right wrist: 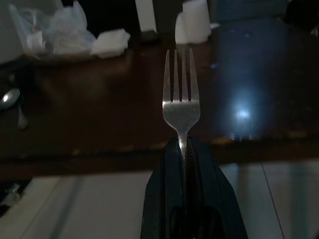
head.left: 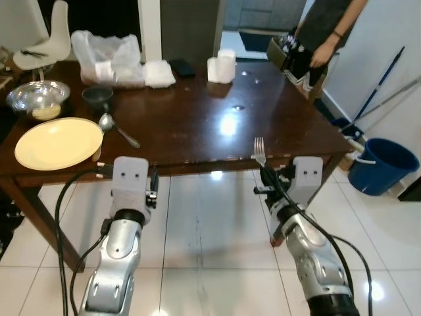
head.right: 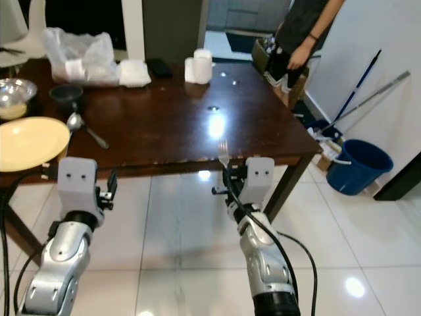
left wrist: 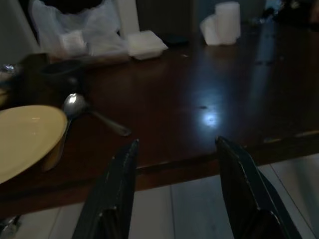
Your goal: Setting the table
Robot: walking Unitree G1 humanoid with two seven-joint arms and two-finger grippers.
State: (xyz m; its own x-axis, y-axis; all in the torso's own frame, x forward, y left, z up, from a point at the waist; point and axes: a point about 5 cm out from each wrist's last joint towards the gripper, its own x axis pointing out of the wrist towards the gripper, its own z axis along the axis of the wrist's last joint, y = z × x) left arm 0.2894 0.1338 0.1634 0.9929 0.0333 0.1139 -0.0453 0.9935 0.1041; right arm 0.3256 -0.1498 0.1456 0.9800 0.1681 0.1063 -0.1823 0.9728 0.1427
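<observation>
My right claw (head.left: 266, 176) pinches a fork (head.left: 259, 151), tines up, at the table's (head.left: 197, 125) near edge. My left claw (left wrist: 174, 184) is wide open, holding nothing. Far left sit a yellow plate (head.left: 58, 142), a spoon (head.left: 115, 128) and bowls; a person (head.left: 325, 33) stands far right.

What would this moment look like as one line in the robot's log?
right end effector: shut on fork, tines up, before table edge | left end effector: open | yellow plate, spoon on table
</observation>
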